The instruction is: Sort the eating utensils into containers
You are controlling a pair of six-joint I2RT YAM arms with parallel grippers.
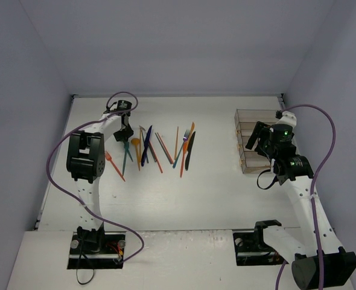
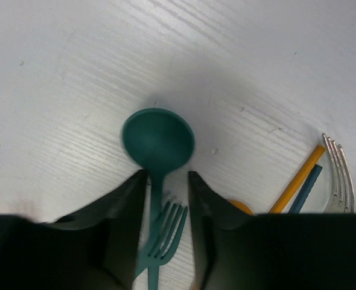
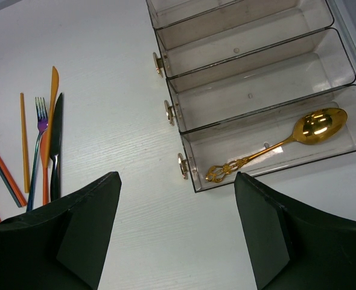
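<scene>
The eating utensils [image 1: 160, 148] lie in a loose spread at mid-left of the table. My left gripper [image 1: 127, 134] is down at the spread's left end. In the left wrist view it [image 2: 166, 175] is closing, with its jaws either side of the neck of a teal spoon [image 2: 158, 140] and the tines of a teal fork [image 2: 166, 226]. The containers [image 1: 250, 136] stand at the right. A gold spoon [image 3: 318, 125] lies in the nearest bin [image 3: 250, 84]. My right gripper [image 3: 178, 178] is wide open and empty above the table beside that bin.
An orange fork [image 1: 113, 164] lies apart at the spread's left. An orange chopstick [image 2: 298, 178], a dark one [image 2: 305, 188] and pale fork tines [image 2: 338, 172] lie right of my left gripper. An orange knife [image 3: 52, 90], a black knife [image 3: 57, 145] and a purple-tined fork [image 3: 41, 118] end the spread on the right.
</scene>
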